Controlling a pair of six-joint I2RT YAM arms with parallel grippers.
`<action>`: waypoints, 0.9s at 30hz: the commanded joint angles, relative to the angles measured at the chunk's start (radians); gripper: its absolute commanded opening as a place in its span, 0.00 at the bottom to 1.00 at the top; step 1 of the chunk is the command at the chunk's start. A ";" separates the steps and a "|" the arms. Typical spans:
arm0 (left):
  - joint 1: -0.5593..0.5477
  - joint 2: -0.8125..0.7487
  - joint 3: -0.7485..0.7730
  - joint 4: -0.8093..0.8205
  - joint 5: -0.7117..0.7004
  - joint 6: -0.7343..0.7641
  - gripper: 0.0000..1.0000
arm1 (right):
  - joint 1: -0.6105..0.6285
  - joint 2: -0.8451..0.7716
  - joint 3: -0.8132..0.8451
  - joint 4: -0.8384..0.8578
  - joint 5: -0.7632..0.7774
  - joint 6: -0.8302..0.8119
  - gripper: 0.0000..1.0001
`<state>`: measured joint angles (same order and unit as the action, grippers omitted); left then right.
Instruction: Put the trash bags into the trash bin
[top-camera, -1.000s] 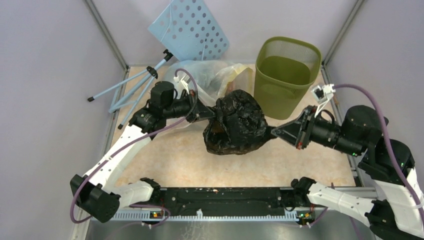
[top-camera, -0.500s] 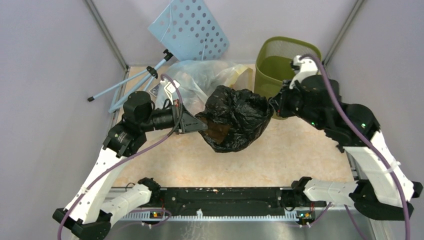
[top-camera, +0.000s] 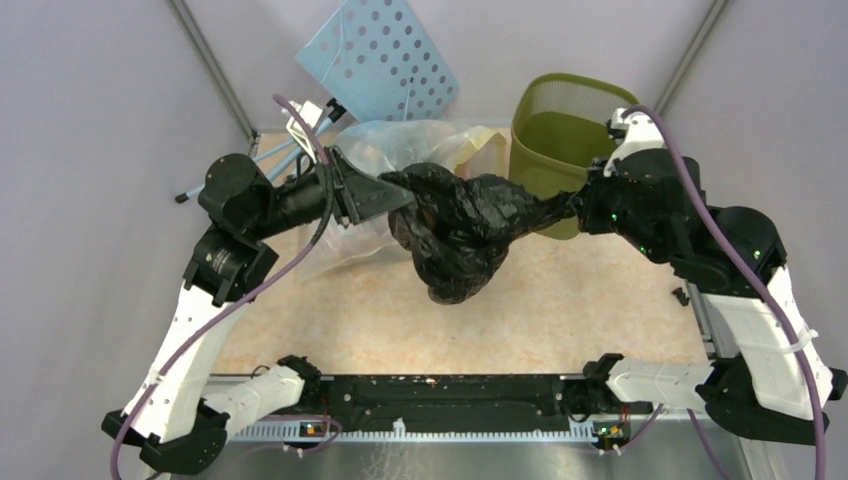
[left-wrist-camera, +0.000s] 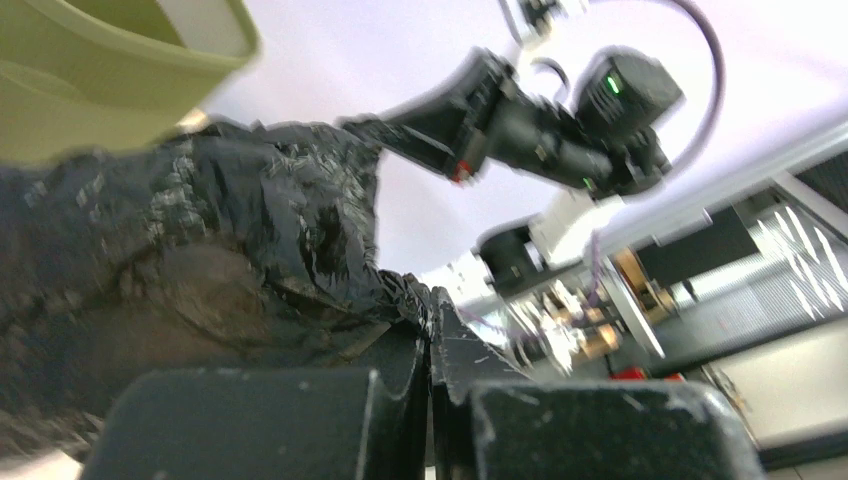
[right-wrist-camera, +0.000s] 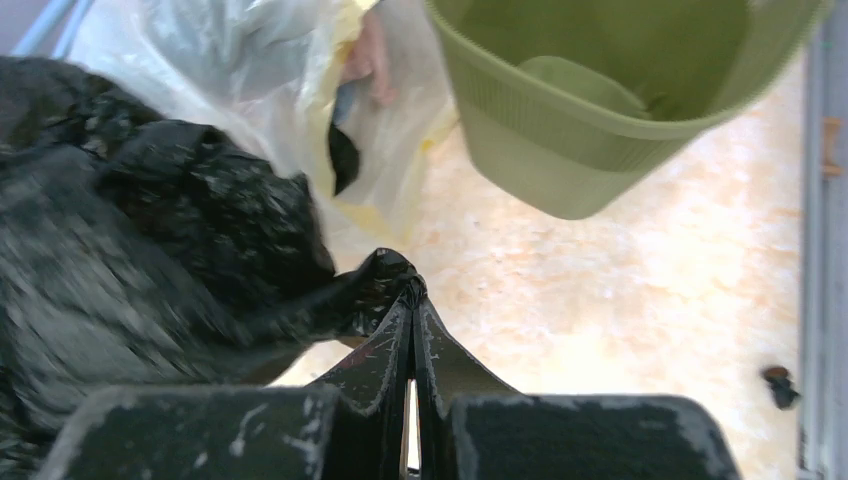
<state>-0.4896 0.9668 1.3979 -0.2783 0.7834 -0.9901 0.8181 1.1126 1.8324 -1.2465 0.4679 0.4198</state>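
Note:
The glossy black trash bag (top-camera: 458, 225) hangs stretched in the air between both grippers, above the table and left of the olive-green mesh trash bin (top-camera: 572, 130). My left gripper (top-camera: 408, 193) is shut on the bag's left edge; in the left wrist view (left-wrist-camera: 432, 305) the plastic (left-wrist-camera: 230, 250) bunches at its tips. My right gripper (top-camera: 572, 203) is shut on the bag's right edge, just in front of the bin's near wall; in the right wrist view (right-wrist-camera: 410, 290) the bag (right-wrist-camera: 150, 250) trails left and the bin (right-wrist-camera: 600, 110) is ahead.
A large translucent clear-yellowish bag (top-camera: 400, 150) lies behind the black bag. A pale blue perforated board (top-camera: 378, 58) leans on the back wall, with a pale blue tripod (top-camera: 270, 160) at the back left. A small dark object (right-wrist-camera: 780, 385) lies near the right rail.
The left arm rose and lifted the black bag higher, stretching it. The left gripper moved up and back; the right gripper stays by the bin's front.

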 joint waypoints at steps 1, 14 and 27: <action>0.005 0.050 0.094 -0.054 -0.266 0.085 0.00 | -0.008 -0.009 0.076 -0.117 0.171 -0.005 0.00; -0.024 0.321 0.238 0.054 -0.258 0.107 0.00 | -0.007 0.067 0.373 -0.131 0.027 -0.063 0.00; -0.203 0.551 0.611 0.325 -0.298 0.174 0.00 | -0.008 0.153 0.471 0.442 0.396 -0.403 0.00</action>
<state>-0.6724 1.5047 1.9373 -0.1650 0.5243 -0.8597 0.8146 1.3087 2.3585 -1.1385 0.6998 0.2001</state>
